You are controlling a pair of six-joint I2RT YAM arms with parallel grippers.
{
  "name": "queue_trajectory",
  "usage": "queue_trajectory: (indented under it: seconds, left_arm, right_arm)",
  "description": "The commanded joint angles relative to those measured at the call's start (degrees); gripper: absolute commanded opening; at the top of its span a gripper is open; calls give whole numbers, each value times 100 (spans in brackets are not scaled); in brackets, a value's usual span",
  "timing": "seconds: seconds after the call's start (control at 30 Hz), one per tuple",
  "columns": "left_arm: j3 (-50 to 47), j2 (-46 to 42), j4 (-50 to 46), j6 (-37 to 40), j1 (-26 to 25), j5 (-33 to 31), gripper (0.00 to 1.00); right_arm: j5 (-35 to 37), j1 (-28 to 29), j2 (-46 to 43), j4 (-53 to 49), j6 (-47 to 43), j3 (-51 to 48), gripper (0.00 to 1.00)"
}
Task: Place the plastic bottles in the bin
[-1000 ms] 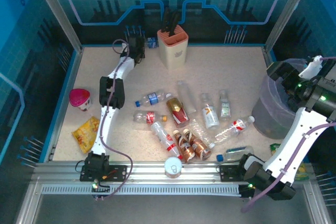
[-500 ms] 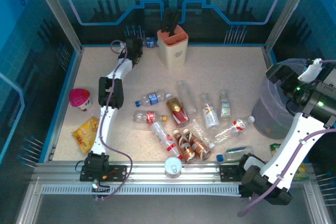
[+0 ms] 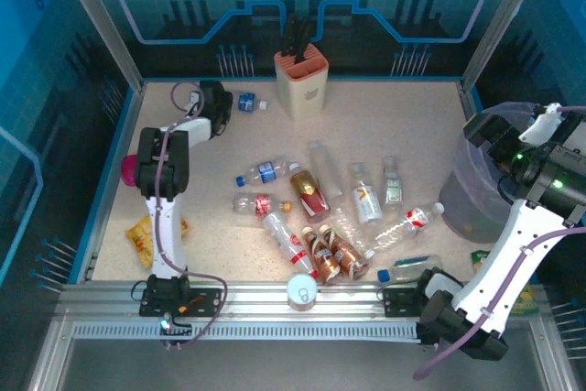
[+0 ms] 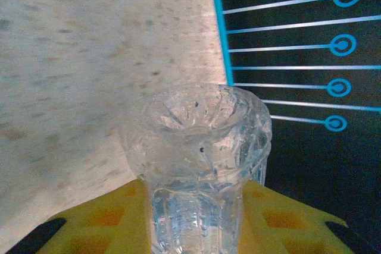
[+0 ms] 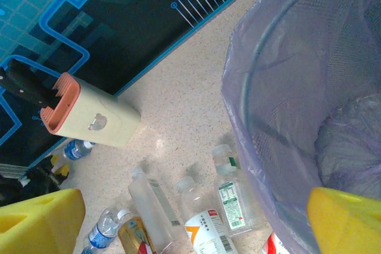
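My left gripper (image 3: 218, 101) is at the back left of the table, shut on a small clear bottle with a blue label (image 3: 245, 103). In the left wrist view the bottle's ribbed clear base (image 4: 196, 123) juts out between the yellow fingers (image 4: 95, 218) of my left gripper (image 4: 196, 212). Several more plastic bottles lie mid-table: a blue-labelled one (image 3: 265, 171), a red-gold one (image 3: 311, 191), copper ones (image 3: 330, 254) and a white-labelled one (image 3: 367, 201). My right gripper (image 3: 542, 127) hangs open beside the rim of the bag-lined bin (image 3: 472, 190). The bin's lavender bag (image 5: 286, 87) lies by my right gripper (image 5: 190, 224).
A beige knife block (image 3: 302, 75) stands at the back centre. A pink-lidded cup (image 3: 137, 171) and a yellow snack bag (image 3: 146, 231) lie by the left arm. A silver can (image 3: 301, 291) sits at the near edge. Blue walls enclose the table.
My left gripper has shut on the blue-labelled bottle by the back wall and carried it left and nearer, the arm folding back. The right arm barely shifted.
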Motion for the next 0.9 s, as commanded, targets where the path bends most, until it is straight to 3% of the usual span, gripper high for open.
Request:
queue_trajectory:
  seconds: [0.0, 0.2, 0.33, 0.53, 0.7, 0.77, 0.87]
  left_arm:
    - [-576, -603, 586, 387, 62, 289, 30]
    - [-1014, -1597, 371, 1023, 53, 1076, 33]
    - [-1208, -2448, -135, 1622, 62, 1388, 33]
    - [-1461, -3733, -1089, 2325, 3, 2279, 34]
    - [-1526, -4579, -1998, 2877, -217, 3039, 36]
    - [-1655, -4912, -2220, 2970, -386, 3231, 36]
    - [-1877, -5308, -2347, 2948, -608, 3580, 37]
  right_arm:
    - [-134, 34, -134, 108, 75, -148, 96]
    - [-417, 208, -216, 195, -161, -30, 94]
    - [-520, 758, -409, 711, 88, 12, 93]
    - [375, 2908, -415, 1378, 572, 125, 91]
    - [1092, 4989, 258, 1448, 359, 179, 91]
    - [1117, 5733, 720, 1478, 127, 216, 92]
    - [795, 6404, 1504, 1673, -254, 321, 94]
